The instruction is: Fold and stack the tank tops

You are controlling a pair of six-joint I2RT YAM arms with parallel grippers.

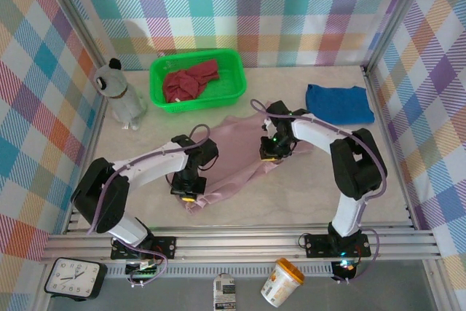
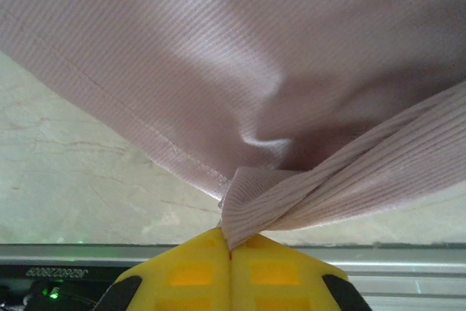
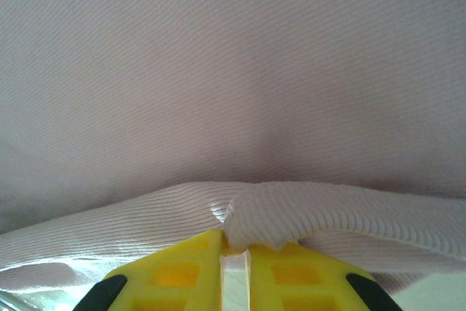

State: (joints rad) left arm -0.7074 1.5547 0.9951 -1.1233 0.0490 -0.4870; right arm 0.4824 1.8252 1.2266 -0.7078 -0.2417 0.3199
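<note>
The mauve-pink tank top (image 1: 229, 156) is being spread, rumpled, across the middle of the desk (image 1: 306, 194). It is being touched at its near edge by the left tool (image 1: 185, 194) and at its right side by the right tool (image 1: 271, 152). The blue tank top (image 1: 338, 103) is being borne flat at the far right. The dark red tank top (image 1: 191, 81) is being cradled, crumpled, in the green basket (image 1: 207, 102).

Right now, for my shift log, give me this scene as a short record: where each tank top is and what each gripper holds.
pink tank top: mid-table, loosely spread, gripped at two spots
left gripper: shut on a bunched edge of the pink tank top
right gripper: pinching a ribbed fold of the pink tank top
blue tank top: folded, far right of the table
dark red tank top: crumpled inside the green basket
</note>
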